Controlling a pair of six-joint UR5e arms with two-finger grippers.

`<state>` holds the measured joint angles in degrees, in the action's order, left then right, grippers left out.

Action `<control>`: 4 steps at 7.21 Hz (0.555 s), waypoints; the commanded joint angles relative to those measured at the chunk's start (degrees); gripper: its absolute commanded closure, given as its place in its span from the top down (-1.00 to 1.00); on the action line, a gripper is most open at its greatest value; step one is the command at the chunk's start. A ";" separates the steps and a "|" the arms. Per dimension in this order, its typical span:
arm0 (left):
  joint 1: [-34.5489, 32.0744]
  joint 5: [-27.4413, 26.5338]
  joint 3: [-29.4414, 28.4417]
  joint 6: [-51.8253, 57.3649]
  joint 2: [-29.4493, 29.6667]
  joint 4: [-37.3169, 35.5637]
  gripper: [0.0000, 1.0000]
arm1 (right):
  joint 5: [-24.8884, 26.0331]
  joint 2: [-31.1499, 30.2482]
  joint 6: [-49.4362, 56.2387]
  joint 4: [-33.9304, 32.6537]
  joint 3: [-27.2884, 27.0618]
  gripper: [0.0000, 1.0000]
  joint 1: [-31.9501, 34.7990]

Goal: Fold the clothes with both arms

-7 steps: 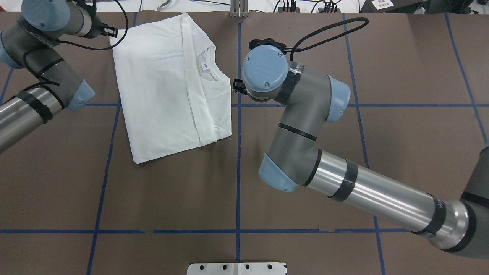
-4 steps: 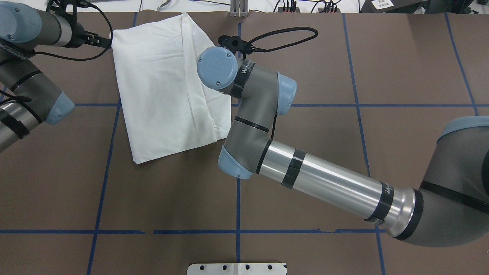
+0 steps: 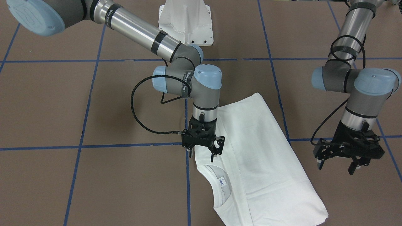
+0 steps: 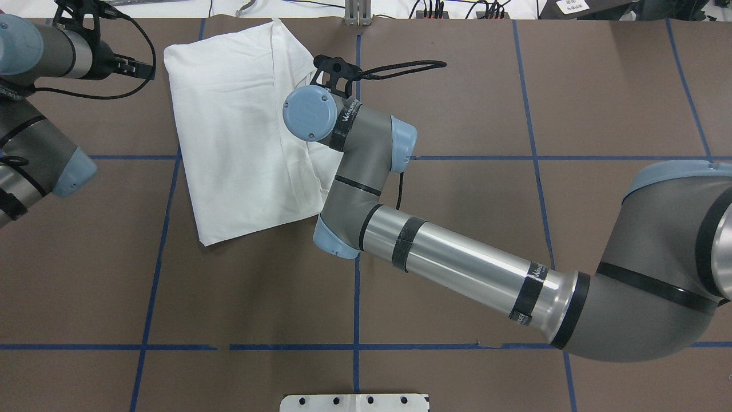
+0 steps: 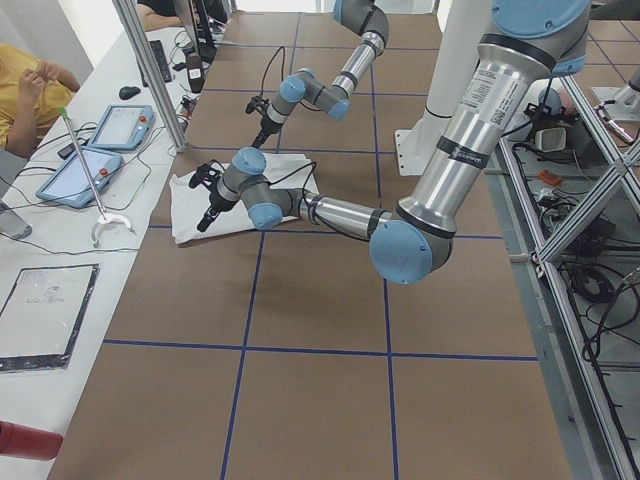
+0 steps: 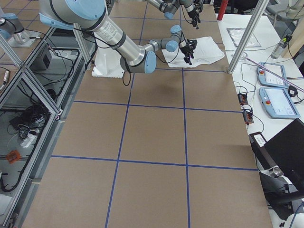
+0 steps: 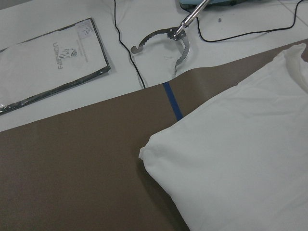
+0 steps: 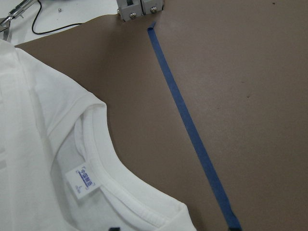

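Note:
The white shirt [image 3: 260, 147] lies folded on the brown table, collar and neck label [image 3: 221, 181] facing up at its edge. It reaches the far left part of the overhead view [image 4: 229, 131]. My right gripper [image 3: 202, 154] hangs open just above the shirt's edge beside the collar, holding nothing. Its wrist view shows the collar and label [image 8: 84, 183] close below. My left gripper [image 3: 336, 168] is open and empty, off the shirt to its side. The left wrist view shows a rounded shirt corner [image 7: 144, 153] on bare table.
Blue tape lines [image 4: 355, 257] grid the table. The white base block [image 3: 185, 18] stands at the robot's side. Past the far edge lie a grabber tool [image 7: 168, 38], a sleeved document [image 7: 48, 57] and cables. A metal post foot [image 8: 139, 8] sits on that edge. A person [image 5: 25, 90] sits beyond.
My right arm has swung left and forward, so its wrist now covers the collar from above. My left gripper has drawn back from the shirt's far corner. The shirt lies as before.

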<state>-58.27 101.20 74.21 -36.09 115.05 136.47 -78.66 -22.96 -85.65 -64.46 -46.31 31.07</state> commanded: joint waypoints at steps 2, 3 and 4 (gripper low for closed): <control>-0.01 -0.03 0.23 -0.03 -0.44 -0.06 1.00 | 2.37 0.55 2.85 0.91 2.54 0.54 -1.01; -0.01 -0.03 0.23 -0.03 -0.44 -0.06 1.00 | 2.81 0.55 2.85 1.00 2.63 0.54 -1.28; -0.01 -0.03 0.23 -0.03 -0.44 -0.06 1.00 | 2.81 0.55 2.85 1.00 2.63 0.53 -1.45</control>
<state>-58.27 101.16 74.44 -36.12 114.62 136.42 -76.05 -22.42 -82.87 -63.52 -43.75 29.89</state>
